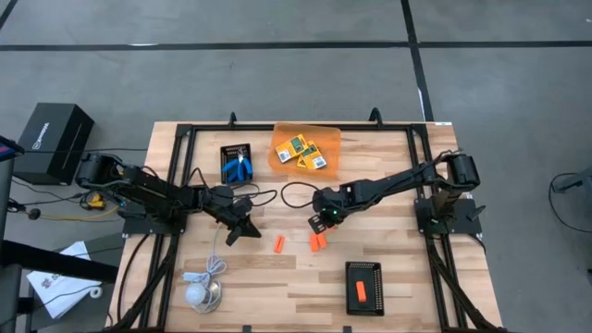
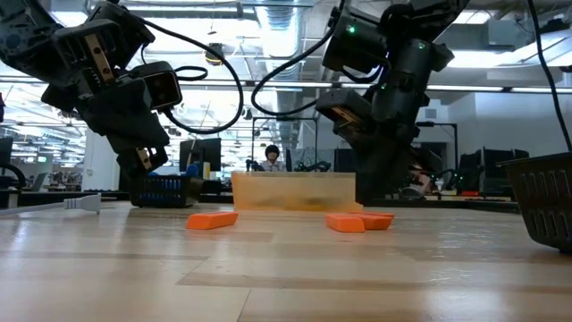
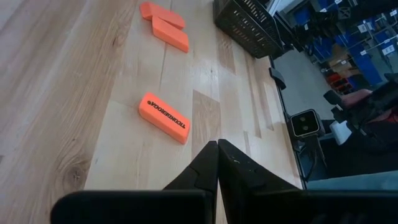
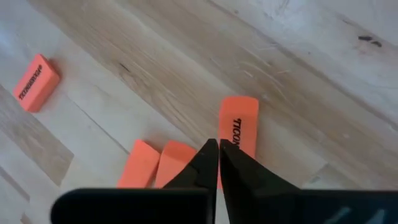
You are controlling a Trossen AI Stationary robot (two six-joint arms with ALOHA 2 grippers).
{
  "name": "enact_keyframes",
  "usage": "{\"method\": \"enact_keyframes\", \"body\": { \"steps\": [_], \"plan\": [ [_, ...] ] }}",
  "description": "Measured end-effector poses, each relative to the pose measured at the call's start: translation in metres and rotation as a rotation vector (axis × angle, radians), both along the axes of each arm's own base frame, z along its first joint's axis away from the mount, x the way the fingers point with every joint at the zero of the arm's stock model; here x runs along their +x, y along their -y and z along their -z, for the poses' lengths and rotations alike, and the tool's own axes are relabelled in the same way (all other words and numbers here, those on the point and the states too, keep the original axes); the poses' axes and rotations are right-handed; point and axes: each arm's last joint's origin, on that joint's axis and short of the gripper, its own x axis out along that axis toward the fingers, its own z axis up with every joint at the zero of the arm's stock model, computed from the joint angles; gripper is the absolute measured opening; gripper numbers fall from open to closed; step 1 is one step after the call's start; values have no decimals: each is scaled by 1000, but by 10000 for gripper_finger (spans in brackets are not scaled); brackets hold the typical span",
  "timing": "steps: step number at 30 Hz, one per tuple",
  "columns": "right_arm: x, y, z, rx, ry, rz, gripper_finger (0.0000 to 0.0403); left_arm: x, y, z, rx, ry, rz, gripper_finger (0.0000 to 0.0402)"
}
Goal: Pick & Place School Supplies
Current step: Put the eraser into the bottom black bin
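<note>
I see a bench (image 1: 388, 185) of pale, smooth wooden planks with a slight sheen, matt orange sticks (image 3: 163, 116), and a black plastic lattice tray (image 3: 249, 28).

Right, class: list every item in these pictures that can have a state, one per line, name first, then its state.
left gripper: shut, empty, above the table
right gripper: shut, empty, over the grouped erasers
lone orange eraser: flat on the table
grouped orange erasers: flat, close together
eraser in tray: lying in the near black tray
scissors: in the far black tray
crayon boxes: in the orange bin
</note>
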Motion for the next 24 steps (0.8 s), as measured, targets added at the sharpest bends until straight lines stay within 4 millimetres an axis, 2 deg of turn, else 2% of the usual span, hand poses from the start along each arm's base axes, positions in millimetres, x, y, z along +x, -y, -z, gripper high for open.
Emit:
{"method": "enact_keyframes", "body": {
  "steps": [24],
  "plan": [
    [-7,0,6,20,-45,-13,0,0,0,0,2,0,1,2]
  ]
}}
